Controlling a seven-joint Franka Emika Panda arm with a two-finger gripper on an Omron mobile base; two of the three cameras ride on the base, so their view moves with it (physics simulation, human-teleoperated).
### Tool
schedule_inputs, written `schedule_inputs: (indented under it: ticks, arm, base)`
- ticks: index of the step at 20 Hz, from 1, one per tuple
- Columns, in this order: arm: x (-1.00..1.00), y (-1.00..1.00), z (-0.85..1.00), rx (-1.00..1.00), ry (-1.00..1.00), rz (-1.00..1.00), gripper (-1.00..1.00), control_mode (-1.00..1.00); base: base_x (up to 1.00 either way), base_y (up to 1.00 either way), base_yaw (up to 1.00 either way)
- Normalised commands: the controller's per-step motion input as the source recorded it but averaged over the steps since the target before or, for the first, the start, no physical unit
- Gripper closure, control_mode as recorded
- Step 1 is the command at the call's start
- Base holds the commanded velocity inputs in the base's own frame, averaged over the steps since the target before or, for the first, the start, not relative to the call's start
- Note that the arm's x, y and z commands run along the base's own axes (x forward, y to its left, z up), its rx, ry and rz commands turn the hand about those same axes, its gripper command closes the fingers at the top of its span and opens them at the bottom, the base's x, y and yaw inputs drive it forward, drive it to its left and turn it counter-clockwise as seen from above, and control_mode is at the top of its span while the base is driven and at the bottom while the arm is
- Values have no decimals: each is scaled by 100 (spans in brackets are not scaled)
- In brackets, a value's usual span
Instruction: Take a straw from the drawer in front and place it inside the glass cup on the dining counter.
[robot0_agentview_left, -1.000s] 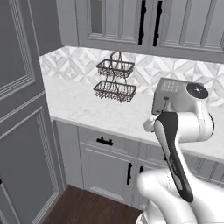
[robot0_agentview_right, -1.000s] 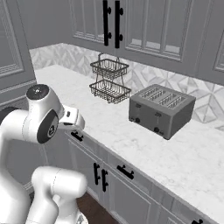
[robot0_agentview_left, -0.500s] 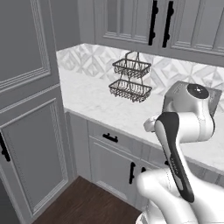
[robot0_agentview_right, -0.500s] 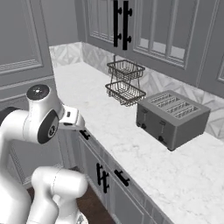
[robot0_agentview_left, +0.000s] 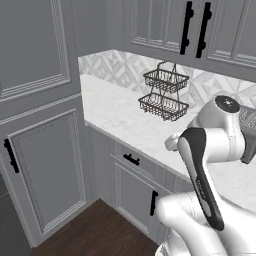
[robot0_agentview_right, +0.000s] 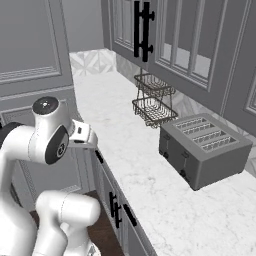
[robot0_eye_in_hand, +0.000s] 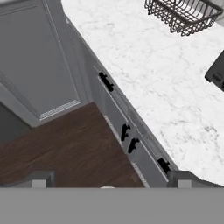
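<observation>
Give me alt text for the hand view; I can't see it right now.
Looking down from the open gripper at a closed drawer with a black handle, under a marble worktop. Dark wood floor lies below; a wire basket stands on the worktop.

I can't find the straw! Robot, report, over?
Gripper open, empty. Drawer shut, straw unseen. Nothing blocking the drawer front.

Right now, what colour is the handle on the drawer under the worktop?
Black: a short bar handle on the grey drawer front, clearest in the left base view.
</observation>
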Motion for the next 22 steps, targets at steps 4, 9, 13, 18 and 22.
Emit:
schedule_inputs:
  ticks: [4,9,13,18,22]
  arm:
    - [16,-20,-26,1,-10,39,-100,-100]
    - [26,25,-36,-5,-10,20,-100,-100]
    - [44,96,-44,-25,-2,0,-100,-100]
    - [57,99,-49,-36,0,0,-100,-100]
    - [40,59,-27,-46,4,0,-100,-100]
  base:
    - [0,0,0]
    - [0,0,0]
    - [0,0,0]
    - [0,0,0]
    - [0,0,0]
